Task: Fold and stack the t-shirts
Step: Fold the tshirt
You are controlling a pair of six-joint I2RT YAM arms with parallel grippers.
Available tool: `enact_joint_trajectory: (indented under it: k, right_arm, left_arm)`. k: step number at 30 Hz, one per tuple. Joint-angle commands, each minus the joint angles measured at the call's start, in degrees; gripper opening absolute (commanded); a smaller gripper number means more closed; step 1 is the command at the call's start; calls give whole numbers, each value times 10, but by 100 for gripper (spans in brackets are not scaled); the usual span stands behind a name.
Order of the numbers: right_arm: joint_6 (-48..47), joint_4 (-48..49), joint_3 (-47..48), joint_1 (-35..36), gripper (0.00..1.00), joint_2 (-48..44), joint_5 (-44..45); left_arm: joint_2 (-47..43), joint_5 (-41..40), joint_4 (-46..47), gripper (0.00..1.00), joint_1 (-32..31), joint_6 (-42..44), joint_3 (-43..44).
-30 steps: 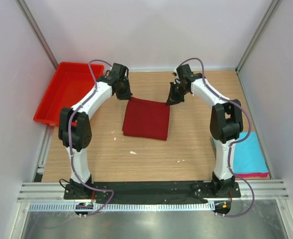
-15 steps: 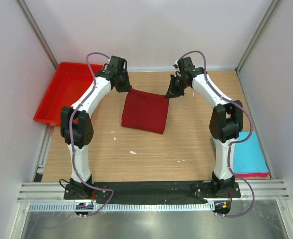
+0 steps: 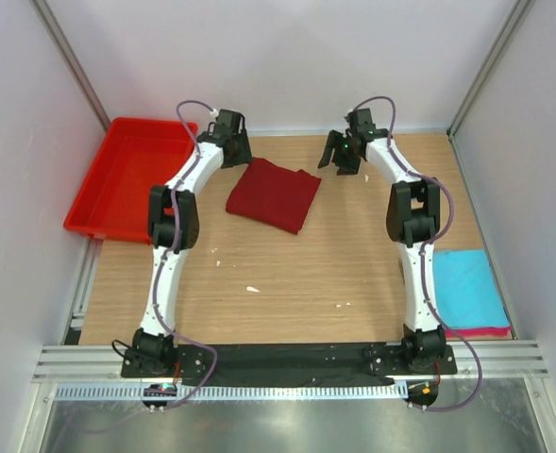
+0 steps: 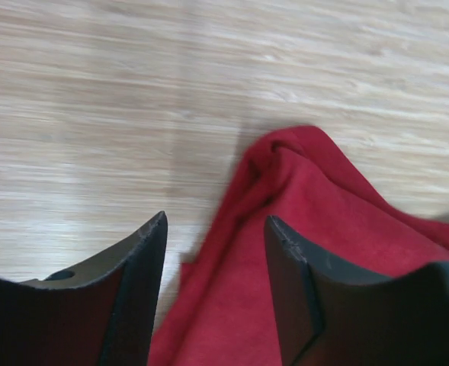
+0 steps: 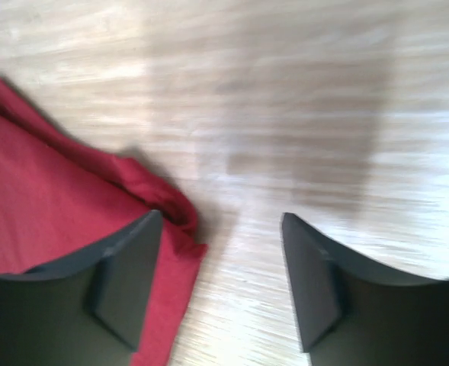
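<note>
A dark maroon t-shirt [image 3: 273, 193], folded into a small rectangle, lies skewed at the back middle of the table. My left gripper [image 3: 239, 155] hovers open over its far left corner. In the left wrist view the cloth [image 4: 323, 221] lies loose beneath the left gripper [image 4: 215, 229], ungripped. My right gripper [image 3: 338, 159] stands open just off the far right corner. In the right wrist view the crumpled corner [image 5: 49, 183] lies beside the left finger of the right gripper [image 5: 220, 229]. A folded turquoise t-shirt [image 3: 468, 288] rests on a pink one [image 3: 480, 331] at the right edge.
A bright red plastic tray [image 3: 93, 203] sits tilted at the back left, partly off the table edge. White walls with metal posts close in the back and sides. Small white specks [image 3: 252, 289] lie on the wooden tabletop.
Both grippers carried the maroon shirt toward the back wall, then opened and let go of its far corners. The shirt now lies farther back and turned a little.
</note>
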Motion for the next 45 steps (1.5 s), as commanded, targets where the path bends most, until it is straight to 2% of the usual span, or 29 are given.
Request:
enact_joint_trajectory:
  k: [1, 5, 9, 10, 12, 17, 21, 24, 28, 33, 35, 36, 37, 38, 39, 41, 45]
  right_arm:
    - [-23, -11, 27, -4, 72, -48, 17]
    - [-23, -7, -27, -3, 74, -83, -32]
    - [-3, 3, -77, 5, 74, -114, -60]
    - [5, 19, -92, 6, 74, -122, -69]
    - [32, 31, -136, 7, 74, -146, -85]
    - [65, 75, -257, 21, 74, -201, -100]
    - [95, 121, -346, 40, 72, -239, -129]
    - [115, 158, -394, 55, 67, -248, -143]
    - [129, 204, -429, 62, 52, -257, -151]
    - [124, 222, -455, 63, 45, -255, -165]
    - [118, 225, -466, 63, 36, -255, -178]
    - [116, 230, -470, 63, 29, -254, -184]
    - [115, 228, -478, 63, 11, -255, -187]
    - [113, 226, -484, 63, 8, -259, -196]
    - [106, 213, -490, 62, 6, -266, -194]
    - [97, 198, -523, 63, 5, -297, -190]
    - [73, 149, -603, 66, 2, -362, -202]
  left_arm:
    - [-100, -26, 29, 56, 6, 25, 9]
    - [-169, -27, 25, 64, 8, 42, -63]
    - [-202, 49, 43, 73, 15, 73, -138]
    - [-203, 88, 40, 75, 23, 79, -150]
    - [-198, 94, 21, 77, 34, 73, -166]
    - [-191, 153, 5, 79, 45, 101, -196]
    - [-175, 161, -11, 78, 55, 104, -205]
    - [-173, 199, 9, 77, 56, 103, -230]
    - [-181, 247, 37, 69, 56, 77, -288]
    - [-236, 270, 98, 58, 54, 28, -396]
    - [-266, 272, 111, 54, 49, 16, -452]
    - [-273, 272, 113, 45, 46, 11, -466]
    - [-280, 275, 115, 41, 44, -4, -494]
    - [-297, 275, 116, 38, 39, -11, -509]
    - [-307, 267, 113, 31, 35, -21, -524]
    - [-333, 252, 114, 27, 24, -45, -577]
    - [-445, 222, 113, 12, -10, -90, -680]
